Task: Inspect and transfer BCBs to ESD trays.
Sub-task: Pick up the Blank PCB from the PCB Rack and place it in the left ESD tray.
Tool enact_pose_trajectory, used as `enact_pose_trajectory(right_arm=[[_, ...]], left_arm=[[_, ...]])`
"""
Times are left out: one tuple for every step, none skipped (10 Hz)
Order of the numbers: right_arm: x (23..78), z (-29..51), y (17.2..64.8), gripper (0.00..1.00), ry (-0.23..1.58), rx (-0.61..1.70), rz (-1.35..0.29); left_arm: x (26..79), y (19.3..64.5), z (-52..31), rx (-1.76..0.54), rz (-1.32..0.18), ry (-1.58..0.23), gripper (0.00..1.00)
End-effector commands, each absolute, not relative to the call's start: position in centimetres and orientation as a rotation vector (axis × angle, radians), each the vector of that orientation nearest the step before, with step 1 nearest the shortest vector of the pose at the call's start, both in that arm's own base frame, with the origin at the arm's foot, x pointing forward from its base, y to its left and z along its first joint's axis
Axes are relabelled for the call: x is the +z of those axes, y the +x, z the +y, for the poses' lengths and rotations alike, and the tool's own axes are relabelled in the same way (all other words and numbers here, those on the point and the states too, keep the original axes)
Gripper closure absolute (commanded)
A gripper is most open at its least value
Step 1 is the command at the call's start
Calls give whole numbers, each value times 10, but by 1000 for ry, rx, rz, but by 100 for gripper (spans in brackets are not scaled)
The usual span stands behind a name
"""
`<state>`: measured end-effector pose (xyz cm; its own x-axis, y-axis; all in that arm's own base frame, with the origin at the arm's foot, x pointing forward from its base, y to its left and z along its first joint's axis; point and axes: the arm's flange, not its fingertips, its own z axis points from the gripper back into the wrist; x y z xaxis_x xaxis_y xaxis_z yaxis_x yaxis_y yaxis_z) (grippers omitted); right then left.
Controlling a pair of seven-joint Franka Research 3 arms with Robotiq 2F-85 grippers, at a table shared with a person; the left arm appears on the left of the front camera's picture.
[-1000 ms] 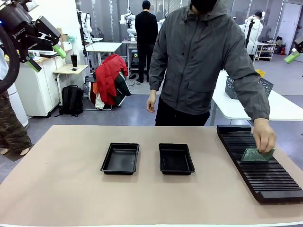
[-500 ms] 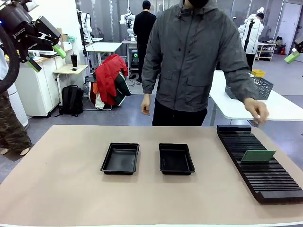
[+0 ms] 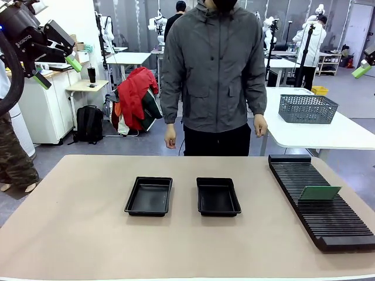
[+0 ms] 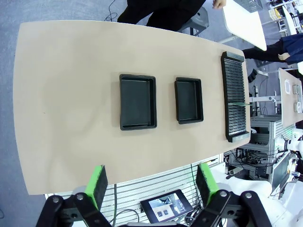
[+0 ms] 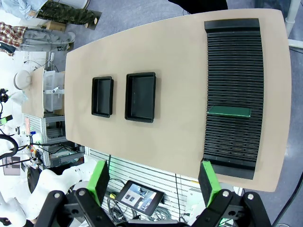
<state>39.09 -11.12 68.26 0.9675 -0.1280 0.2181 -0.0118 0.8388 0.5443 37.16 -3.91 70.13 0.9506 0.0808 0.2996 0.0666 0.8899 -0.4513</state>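
Left gripper (image 4: 152, 185): green-padded fingers (image 4: 98, 184) spread wide, nothing between them, touching nothing, high above the beige table (image 4: 61, 94).
Right gripper (image 5: 154, 183): fingers (image 5: 207, 182) spread wide, nothing held.
Thin flat green circuit board (image 5: 229, 111): leaning on edge in the long black ribbed rack (image 5: 234, 56), well beyond the right fingers.
Two shallow black plastic trays (image 4: 137, 101), (image 4: 189, 100): side by side, empty, far ahead of the left fingers.
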Motion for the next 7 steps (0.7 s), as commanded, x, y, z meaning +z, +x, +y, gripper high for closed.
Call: enact_pose_trajectory(right_arm=[[683, -111, 391, 0, 574, -62, -252], [683, -111, 391, 0, 574, -62, -252], [683, -111, 391, 0, 574, -62, -252], [680, -106, 393, 0, 497, 12, -267], [677, -104, 395, 0, 422, 88, -283], [671, -102, 395, 0, 365, 211, -294], [661, -102, 396, 0, 293, 308, -299]], left_arm=[[700, 372, -39, 8, -315, -478, 0], [700, 372, -39, 8, -315, -478, 0], [700, 372, -39, 8, -315, -478, 0], [700, 372, -39, 8, -315, -478, 0], [700, 372, -39, 8, -315, -478, 0], [700, 372, -39, 8, -315, -478, 0], [700, 372, -39, 8, -315, -478, 0]])
